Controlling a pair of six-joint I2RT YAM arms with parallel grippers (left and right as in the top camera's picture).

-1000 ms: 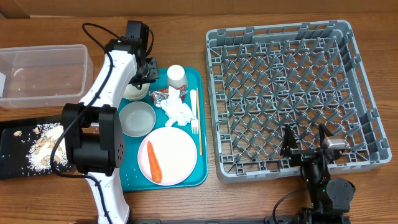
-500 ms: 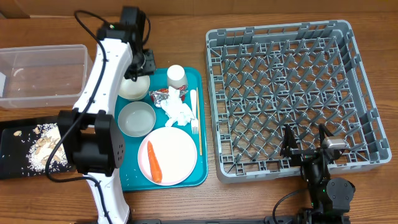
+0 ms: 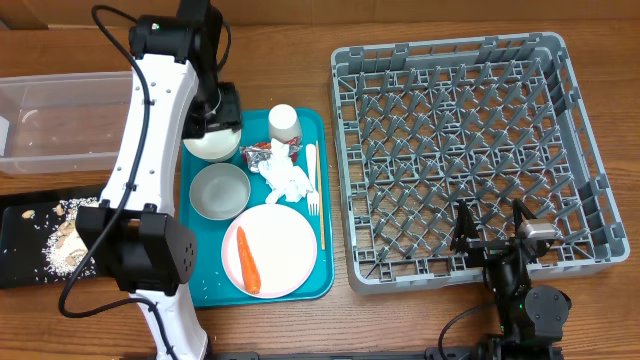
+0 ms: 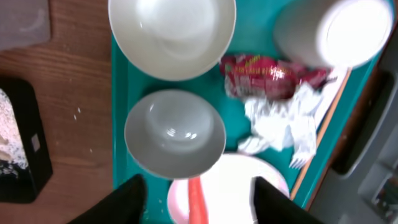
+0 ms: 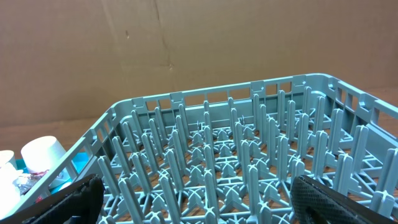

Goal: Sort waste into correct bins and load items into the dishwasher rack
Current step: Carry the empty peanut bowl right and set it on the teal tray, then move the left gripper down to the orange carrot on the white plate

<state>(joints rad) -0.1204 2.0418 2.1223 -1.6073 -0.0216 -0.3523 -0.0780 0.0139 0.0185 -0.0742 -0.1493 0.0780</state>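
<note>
One small white bowl (image 3: 212, 147) sits right under the left gripper (image 4: 198, 188), partly covered by it in the overhead view. A second white bowl (image 4: 175, 134) lies just ahead of its fingertips in the wrist view. Both are upright on the teal tray (image 4: 121, 93). The gripper's fingers (image 4: 129, 198) stand apart with nothing between them, hanging above the tray. Just to its right lie the red-and-silver wrapper (image 4: 267, 71), the crumpled napkin (image 4: 280, 124) and the white cup (image 4: 329, 31). Back toward the arm's base lies the pink plate (image 3: 280, 245), carrying the carrot (image 3: 248, 262). To the gripper's left stands the clear tub (image 3: 60, 120), and in front of that is the black tray (image 3: 20, 225) strewn with scraps (image 3: 70, 235). Well off to the right is the grey rack (image 3: 340, 150), where the right gripper (image 5: 199, 199) hangs at the near edge, spread wide and empty.
</note>
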